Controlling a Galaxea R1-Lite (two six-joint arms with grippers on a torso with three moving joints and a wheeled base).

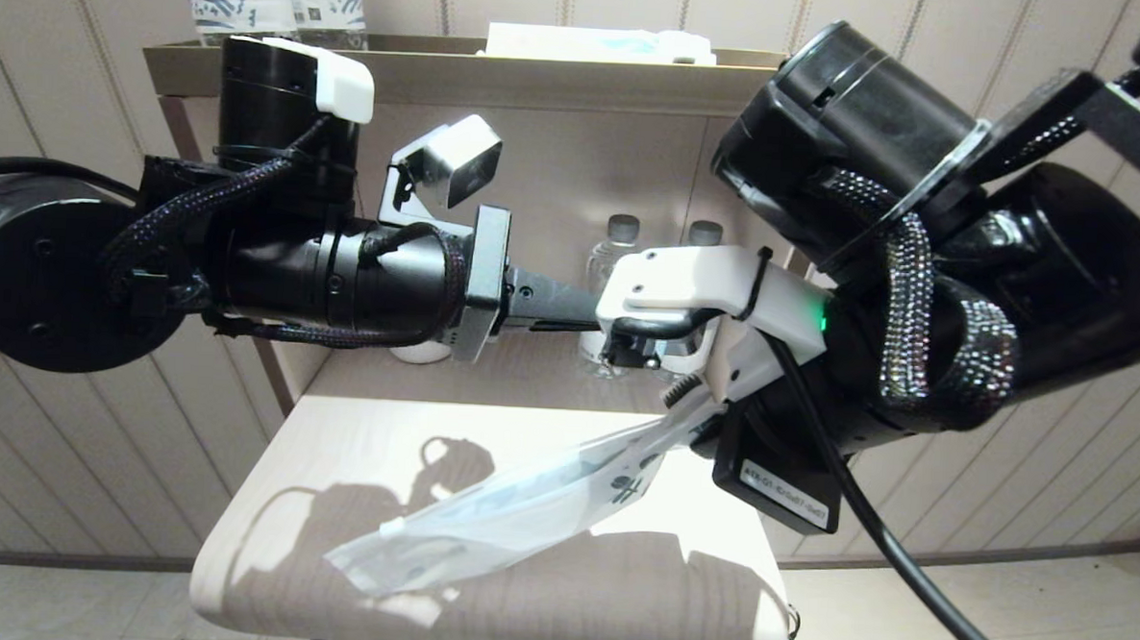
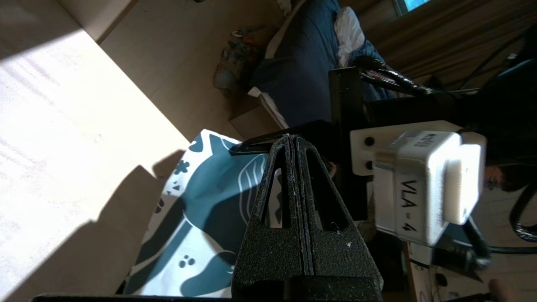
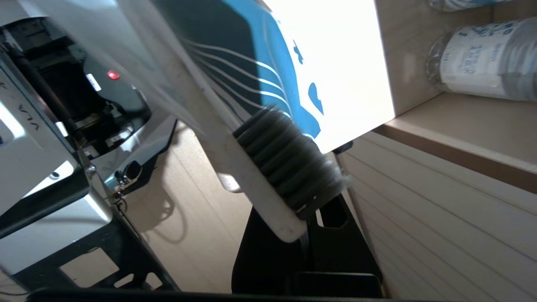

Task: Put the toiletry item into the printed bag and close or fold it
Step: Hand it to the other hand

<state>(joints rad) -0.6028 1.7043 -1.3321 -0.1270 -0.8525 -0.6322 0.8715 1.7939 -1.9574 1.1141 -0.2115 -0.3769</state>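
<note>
The printed bag [image 1: 523,510] hangs slanted over the small table, its low end resting on the top and its leaf-printed end [image 2: 197,197] raised. The cream toothbrush [image 3: 268,167] lies with its handle inside the bag [image 3: 260,54] and its bristled head [image 1: 676,392] sticking out at the raised end. My right gripper [image 3: 303,218] is shut on the bag's edge, with the head end of the toothbrush lying over its fingers, just above the table's far right [image 1: 691,407]. My left gripper [image 2: 292,136] is shut, with nothing visibly between its fingers. It reaches in from the left [image 1: 585,311], tips beside the right gripper's white housing, above the bag.
Two water bottles [image 1: 616,255] stand in the shelf recess behind the pale table [image 1: 333,464], close behind both grippers. A tray-like shelf top [image 1: 446,65] runs above. The right arm's white camera block [image 2: 423,184] sits close to the left fingertips.
</note>
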